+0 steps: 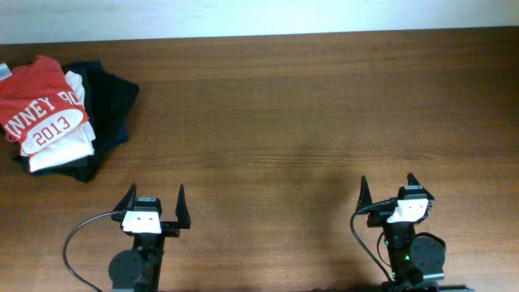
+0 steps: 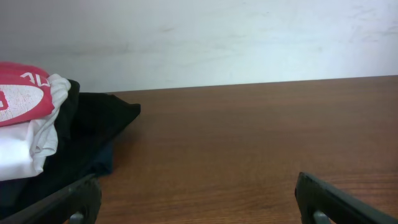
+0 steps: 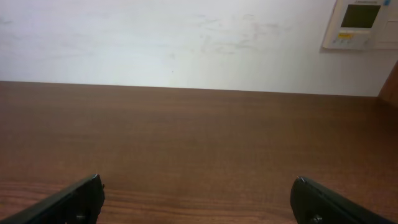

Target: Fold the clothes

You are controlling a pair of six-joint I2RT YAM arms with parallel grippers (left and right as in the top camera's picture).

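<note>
The orange-red T-shirt (image 1: 39,104) with white lettering and "2013" lies folded on top of a pile at the table's far left; its edge also shows in the left wrist view (image 2: 18,93). My left gripper (image 1: 154,196) is open and empty near the front edge, well to the right of and nearer than the pile. In the left wrist view its fingers (image 2: 199,196) frame bare table. My right gripper (image 1: 388,185) is open and empty at the front right; its fingers (image 3: 198,198) frame bare wood.
Under the T-shirt lie a folded white garment (image 1: 61,150) and dark navy or black garments (image 1: 109,101). The brown wooden table (image 1: 284,105) ends at a white wall. A wall control panel (image 3: 360,23) shows at the right wrist view's top right.
</note>
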